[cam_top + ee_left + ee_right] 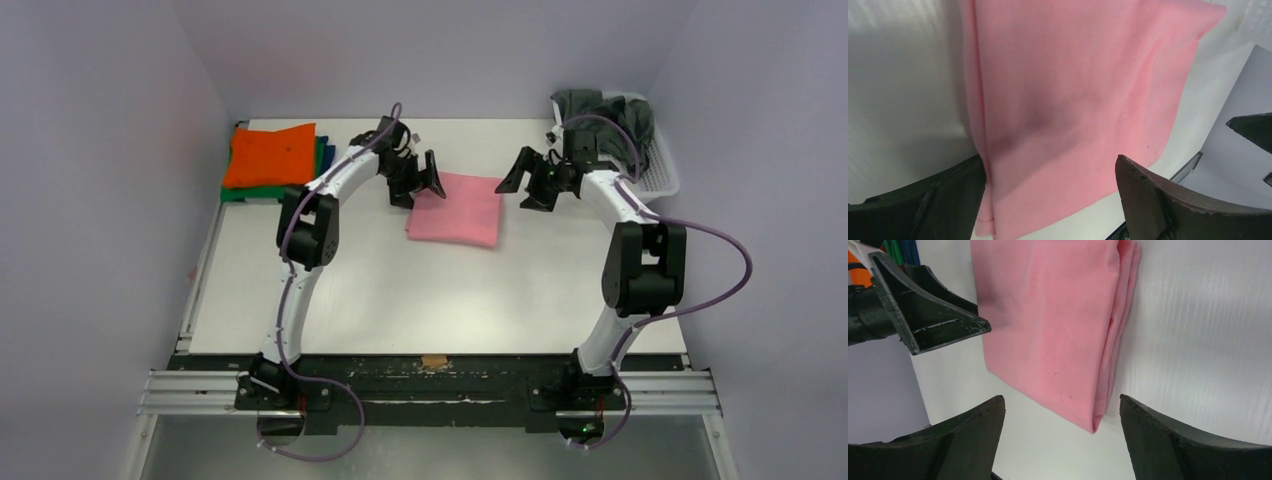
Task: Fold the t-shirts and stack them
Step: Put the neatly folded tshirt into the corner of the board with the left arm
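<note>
A salmon pink t-shirt (pixel 457 208) lies folded into a flat rectangle at the table's far middle; it also shows in the left wrist view (pixel 1073 100) and the right wrist view (pixel 1058 325). My left gripper (pixel 420 182) hovers open and empty at its left edge. My right gripper (pixel 528 185) hovers open and empty just off its right edge. A folded bright orange t-shirt (pixel 270 155) lies on a folded green one (pixel 250 193) at the far left. A dark grey t-shirt (pixel 610 115) is heaped in the basket at the far right.
The white slotted basket (pixel 662 172) stands at the far right corner by the wall. Walls close the table on the left, back and right. The black rail (pixel 430 385) with both arm bases runs along the near edge.
</note>
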Action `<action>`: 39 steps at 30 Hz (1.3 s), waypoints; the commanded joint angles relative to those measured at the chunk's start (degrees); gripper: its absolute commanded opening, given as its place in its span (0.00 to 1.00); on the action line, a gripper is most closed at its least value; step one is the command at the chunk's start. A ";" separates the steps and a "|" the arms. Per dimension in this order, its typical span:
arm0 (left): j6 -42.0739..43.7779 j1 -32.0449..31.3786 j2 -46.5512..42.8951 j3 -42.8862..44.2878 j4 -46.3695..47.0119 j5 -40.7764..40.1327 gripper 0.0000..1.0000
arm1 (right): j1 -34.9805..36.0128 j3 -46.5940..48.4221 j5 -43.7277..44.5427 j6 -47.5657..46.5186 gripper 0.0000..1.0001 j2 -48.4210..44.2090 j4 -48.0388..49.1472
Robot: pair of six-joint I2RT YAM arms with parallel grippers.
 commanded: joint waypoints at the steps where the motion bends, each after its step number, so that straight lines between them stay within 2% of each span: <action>1: -0.42 -2.15 2.19 1.79 -1.97 0.56 0.92 | 0.05 -0.82 -1.29 -2.23 0.83 -5.32 -0.10; 3: -1.41 -2.67 2.34 2.31 -2.41 -0.88 0.89 | 0.06 -1.46 -1.70 -2.47 0.83 -6.62 -0.17; 5: -2.29 -3.15 2.48 2.45 -2.87 -0.62 0.76 | 0.06 -2.10 -1.98 -2.90 0.83 -7.60 -0.15; 10: -3.90 -4.97 1.90 2.22 -3.13 -4.08 0.22 | 0.05 -3.62 -3.14 -3.25 0.82 -9.44 0.12; 11: -4.21 -5.10 1.92 2.53 -3.63 -5.62 0.04 | 0.06 -3.91 -3.42 -3.29 0.82 -9.91 0.24; 12: -4.30 -5.18 1.92 3.20 -4.40 -7.46 0.00 | 0.02 -4.17 -3.52 -3.39 0.82 -10.48 0.34; 16: -1.74 -5.22 2.33 8.02 -12.13 -17.14 0.00 | 0.06 -4.71 -3.49 -3.58 0.82 -12.06 0.44; 19: 2.52 -5.20 -0.28 7.79 -14.98 -25.78 0.00 | 0.06 -4.80 -2.48 -3.68 0.82 -13.12 0.46; 22: 10.43 -5.12 -4.25 5.48 -13.71 -29.08 0.00 | 0.06 -4.68 -0.75 -3.77 0.82 -14.05 -0.01; 25: 16.34 -4.95 -7.56 3.32 -13.19 -35.73 0.00 | 0.05 -4.42 3.59 -4.10 0.82 -14.95 -0.98; 31: 23.62 -2.04 -8.98 4.30 -16.47 -45.87 0.00 | 0.02 -4.79 11.43 -4.08 0.83 -18.38 -1.22; 39: 35.64 1.28 -12.27 3.05 -11.62 -56.11 0.00 | 0.06 -5.71 19.57 -3.80 0.84 -21.35 -0.43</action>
